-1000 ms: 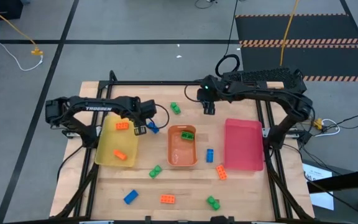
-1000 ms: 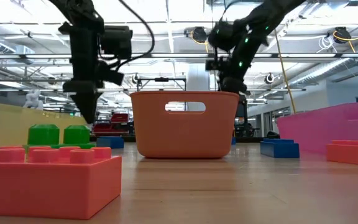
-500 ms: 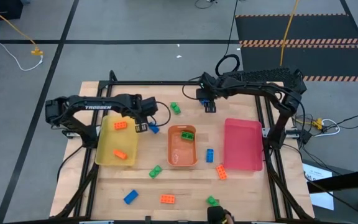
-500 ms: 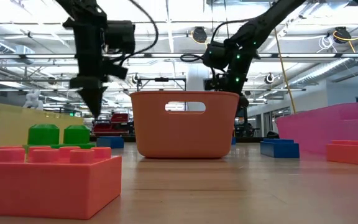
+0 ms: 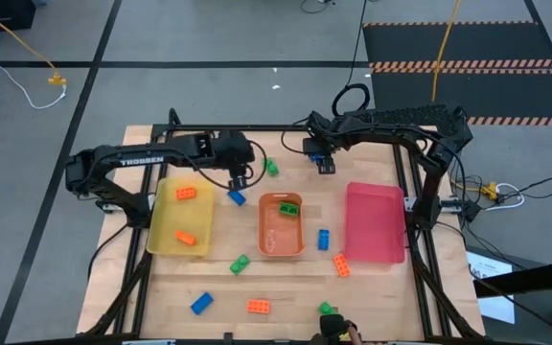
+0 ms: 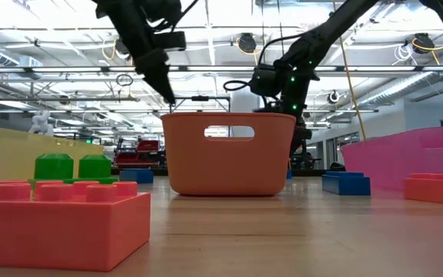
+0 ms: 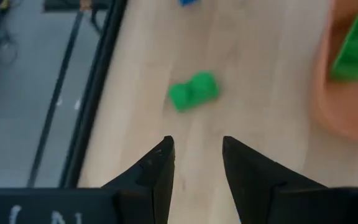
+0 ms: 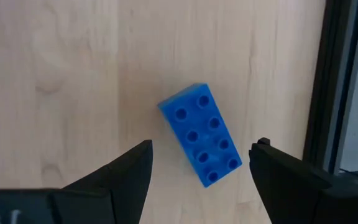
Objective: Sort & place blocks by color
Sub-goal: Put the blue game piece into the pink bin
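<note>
Both arms are at the picking step, each above a loose brick at the far side of the wooden counter (image 5: 381, 287). The right gripper (image 8: 199, 165) hangs open and empty over a blue studded plastic brick (image 8: 201, 133), which lies slanted between its 2 fingers, close to the dark frame rail (image 8: 337, 81) at the counter's 12 o'clock edge. I think it must turn a little, then come down.

The left gripper (image 7: 196, 158) is partly open, empty, aimed at a small green studded brick (image 7: 192, 91) lying flat at about 11 o'clock from the orange translucent tray (image 5: 281, 226).

That tray holds 1 green brick (image 5: 288, 206); the yellow translucent tray (image 5: 181, 217) holds 2 orange ones. Bare wood around the green brick gives room; the rail leaves the right gripper less.
</note>
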{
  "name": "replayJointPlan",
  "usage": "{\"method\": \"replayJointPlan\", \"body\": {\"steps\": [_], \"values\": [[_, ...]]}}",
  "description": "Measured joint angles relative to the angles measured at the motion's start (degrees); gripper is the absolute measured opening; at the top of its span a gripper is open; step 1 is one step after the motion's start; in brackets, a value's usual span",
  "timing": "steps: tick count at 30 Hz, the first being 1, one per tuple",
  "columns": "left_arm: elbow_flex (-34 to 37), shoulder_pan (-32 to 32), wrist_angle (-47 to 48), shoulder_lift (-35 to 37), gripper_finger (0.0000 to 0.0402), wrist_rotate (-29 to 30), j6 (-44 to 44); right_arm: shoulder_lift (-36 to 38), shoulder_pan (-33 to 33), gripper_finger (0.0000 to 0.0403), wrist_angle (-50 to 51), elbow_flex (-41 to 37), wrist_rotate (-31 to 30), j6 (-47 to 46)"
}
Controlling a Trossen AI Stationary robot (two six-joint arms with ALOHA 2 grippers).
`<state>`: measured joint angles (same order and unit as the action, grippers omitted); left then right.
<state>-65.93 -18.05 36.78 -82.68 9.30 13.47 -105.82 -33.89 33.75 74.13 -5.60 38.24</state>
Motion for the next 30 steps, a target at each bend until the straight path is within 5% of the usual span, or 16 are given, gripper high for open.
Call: {"method": "replayJointPlan", "body": {"steps": [6, 12, 20, 30], "values": [[0.53, -1.82, -3.77, 1.28, 0.0136, -7.71, -0.02, 0.00, -1.78, 0.0254, 0.01, 0.00, 4.26, -0.46], [6.22, -3.90, -17.19, 2.17, 0.0136, -17.42, -0.11, 0.00, -2.84, 0.0254, 0.94, 0.00, 4.79, -0.46], [12.13, -5.94, -28.41, 2.17, 0.0136, -21.60, -2.91, -2.68, -3.28, 0.0254, 0.81, 0.00, 6.08, -1.12], [13.36, -6.42, -31.05, 2.17, 0.0136, -21.88, -2.21, -4.44, -3.28, 0.0248, 0.07, 0.07, 5.83, -5.22]]}}
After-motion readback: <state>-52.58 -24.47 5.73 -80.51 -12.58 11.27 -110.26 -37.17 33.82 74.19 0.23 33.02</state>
